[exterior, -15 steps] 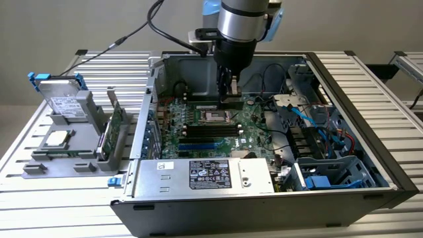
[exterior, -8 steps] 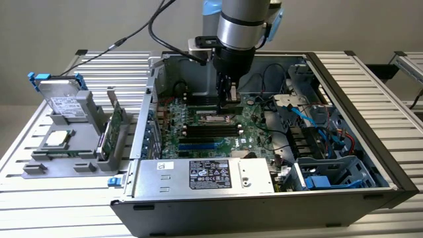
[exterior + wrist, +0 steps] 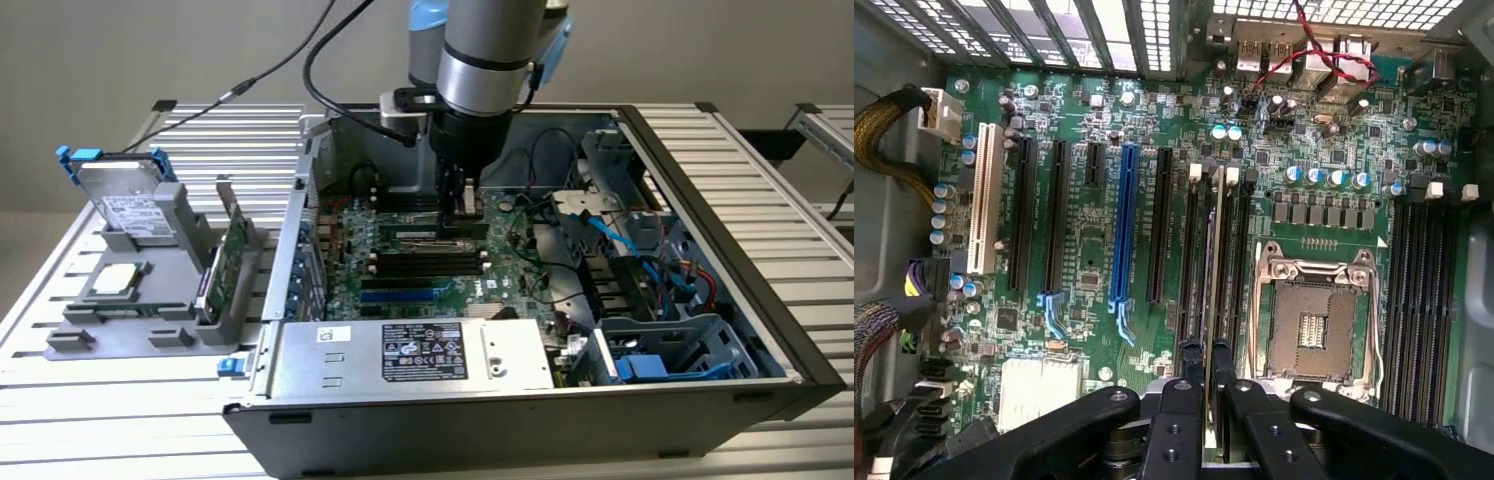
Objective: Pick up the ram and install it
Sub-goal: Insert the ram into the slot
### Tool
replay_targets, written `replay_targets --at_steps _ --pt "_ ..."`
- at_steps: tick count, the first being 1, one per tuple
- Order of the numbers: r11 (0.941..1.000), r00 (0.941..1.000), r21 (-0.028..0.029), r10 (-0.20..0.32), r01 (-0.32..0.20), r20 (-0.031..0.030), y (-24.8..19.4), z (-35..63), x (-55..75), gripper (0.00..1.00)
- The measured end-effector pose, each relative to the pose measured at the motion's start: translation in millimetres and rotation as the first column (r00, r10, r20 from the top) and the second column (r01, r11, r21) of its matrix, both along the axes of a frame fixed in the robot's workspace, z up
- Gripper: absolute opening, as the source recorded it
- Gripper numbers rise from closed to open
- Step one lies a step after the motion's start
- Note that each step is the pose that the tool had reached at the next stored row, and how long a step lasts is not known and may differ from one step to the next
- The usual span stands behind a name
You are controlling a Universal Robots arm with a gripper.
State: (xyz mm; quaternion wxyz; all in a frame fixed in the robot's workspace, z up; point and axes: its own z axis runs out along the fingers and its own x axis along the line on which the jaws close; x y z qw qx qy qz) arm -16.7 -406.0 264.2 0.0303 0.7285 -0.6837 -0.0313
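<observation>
Wrist view: my pincer (image 3: 1206, 355) is nearly closed, its two fingers (image 3: 1176, 400) clamped on the ram (image 3: 1213, 260) near its middle. I see the ram edge-on, as a thin line. Its long axis runs parallel to the black slots (image 3: 1190, 250) just beside the socket (image 3: 1314, 320), and its far end points toward the board's (image 3: 1084, 230) port edge. I cannot tell whether it is seated. In the exterior view I hang inside the open case (image 3: 747, 330), over the board.
</observation>
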Motion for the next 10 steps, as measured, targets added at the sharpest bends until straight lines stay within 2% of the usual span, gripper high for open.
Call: replay_targets --at_steps 10 --pt "1.0000 1.0000 -0.0001 -0.004 0.004 0.0000 0.0 -18.2 -0.9 0.14"
